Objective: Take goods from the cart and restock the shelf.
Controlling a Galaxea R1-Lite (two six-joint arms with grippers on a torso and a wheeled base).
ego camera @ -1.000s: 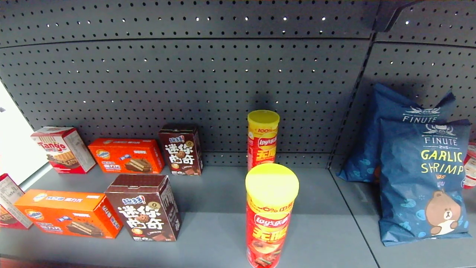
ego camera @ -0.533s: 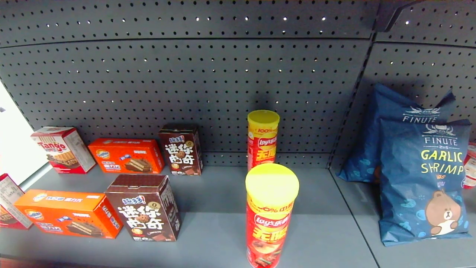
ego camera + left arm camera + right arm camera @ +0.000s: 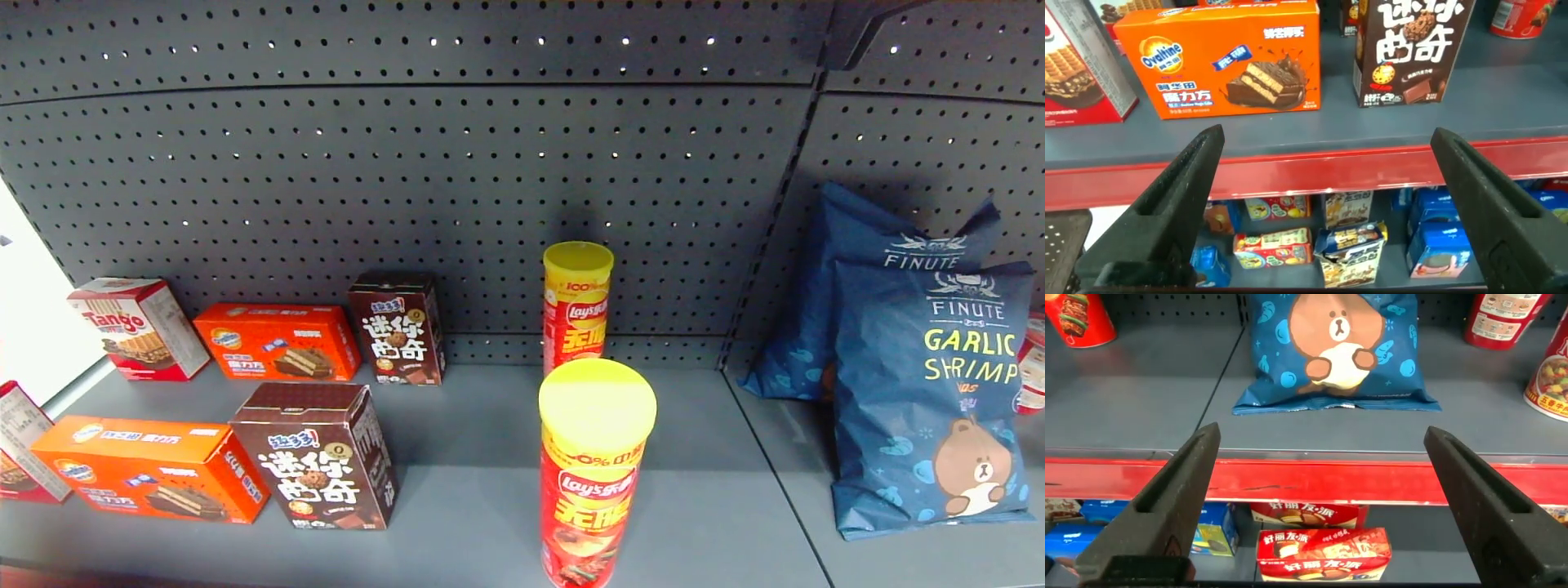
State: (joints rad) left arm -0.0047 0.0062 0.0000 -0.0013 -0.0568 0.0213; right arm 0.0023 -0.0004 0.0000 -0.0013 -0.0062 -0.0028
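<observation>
On the grey shelf (image 3: 473, 441) stand two red chip cans with yellow lids, one at the front (image 3: 594, 474) and one at the back (image 3: 576, 304). Left of them are brown cookie boxes (image 3: 322, 464), orange wafer boxes (image 3: 151, 467) and a red-and-white wafer box (image 3: 139, 327). Blue shrimp-snack bags (image 3: 931, 392) lean at the right. My left gripper (image 3: 1327, 200) is open, below the shelf's red front edge (image 3: 1315, 167), facing the orange box (image 3: 1221, 59) and brown box (image 3: 1413, 49). My right gripper (image 3: 1319, 502) is open, in front of the blue bag (image 3: 1331, 347).
A dark pegboard wall (image 3: 408, 180) backs the shelf. A lower shelf holds more snack boxes (image 3: 1331, 245) and blue packs (image 3: 1323, 551). Red cups (image 3: 1498, 318) stand beyond the blue bag. Bare shelf lies between the cans and the bags.
</observation>
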